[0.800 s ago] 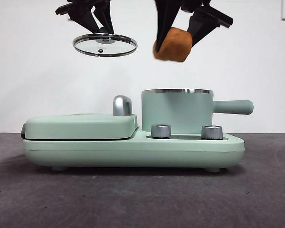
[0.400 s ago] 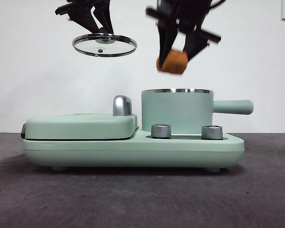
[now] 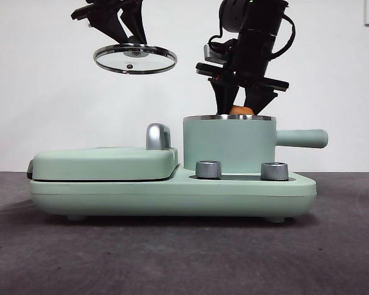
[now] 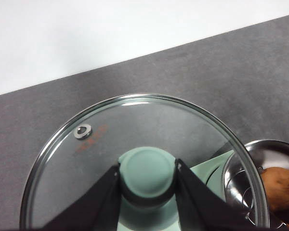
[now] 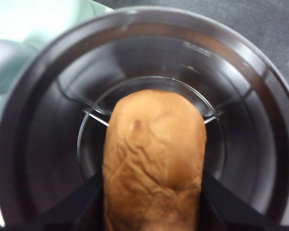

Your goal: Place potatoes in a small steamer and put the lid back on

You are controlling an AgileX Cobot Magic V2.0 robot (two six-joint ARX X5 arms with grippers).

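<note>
1. The right gripper (image 3: 240, 109) sits just above the centre of the front view, its tips dipped to the steel rim of the small steamer (image 3: 229, 146). Its jaws are closed on the potato (image 3: 241, 111), of which only an orange-brown sliver shows over the rim here.
2. The left gripper (image 3: 128, 38) hangs in the upper left of the front view, jaws clamped on the knob of the lid (image 3: 135, 58). The lid is level and well above the closed griddle plate (image 3: 104, 163), off to the side of the pot.
3. Progress, as I judge it: the potato is over the pot's mouth and partly inside, but not let go. Left to do — release it, clear the right arm, then bring the lid across and set it on the rim.
4. The right wrist view gives what the front view cannot: the potato (image 5: 153, 161) is centred over the dark inside of the steamer (image 5: 241, 57), with a ring-shaped rack visible below it, and the jaws press on both its sides. Whether it touches the rack I cannot tell.
5. The left wrist view shows both jaws hugging the mint-green knob (image 4: 148, 172) on the glass lid (image 4: 86, 159). At the lower right of that frame the steamer's rim (image 4: 260, 144) and a bit of potato (image 4: 282, 185) appear.
6. Only the front view shows the heights.
</note>
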